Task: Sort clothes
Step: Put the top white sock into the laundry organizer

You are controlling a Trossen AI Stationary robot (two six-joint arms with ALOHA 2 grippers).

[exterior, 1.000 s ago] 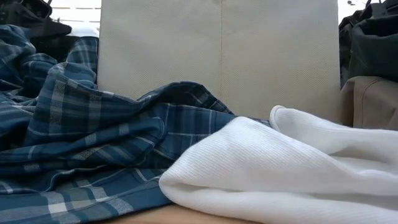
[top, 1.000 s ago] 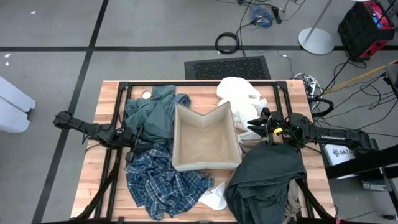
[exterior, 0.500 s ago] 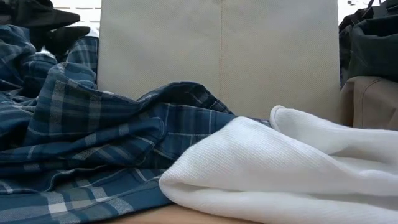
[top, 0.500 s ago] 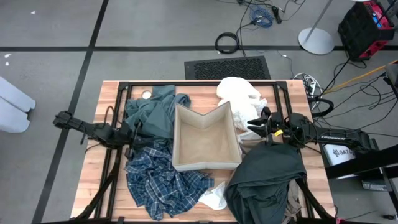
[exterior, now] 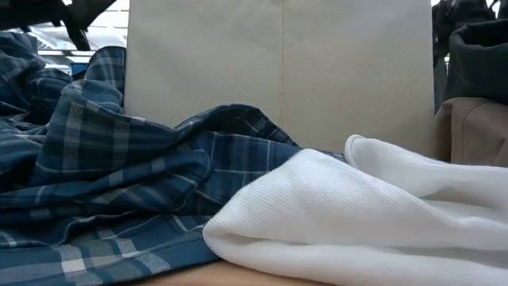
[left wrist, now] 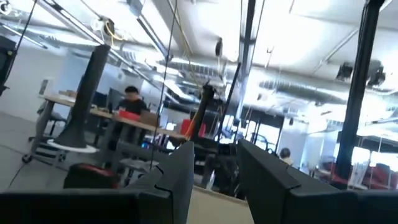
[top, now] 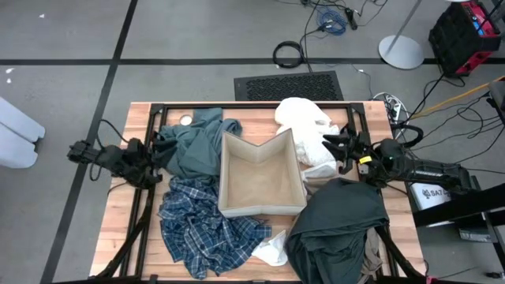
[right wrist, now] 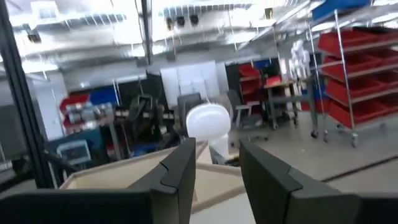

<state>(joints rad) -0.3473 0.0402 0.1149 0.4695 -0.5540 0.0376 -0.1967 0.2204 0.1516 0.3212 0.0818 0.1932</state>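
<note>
Looks like the lift-away step: both pincers empty and apart, left pincer beside the teal garment at 9 o'clock, right pincer at the white garment near 2.

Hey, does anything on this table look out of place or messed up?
The beige fabric box looks deformed: its far wall is buckled inward into a V. It holds nothing; the clothes lie in crumpled heaps around it, and the dark grey-green garment hangs over the table's near edge.

One table holds one box, two white garments, one teal, one plaid, one dark grey-green, one tan, plus two claws.
</note>
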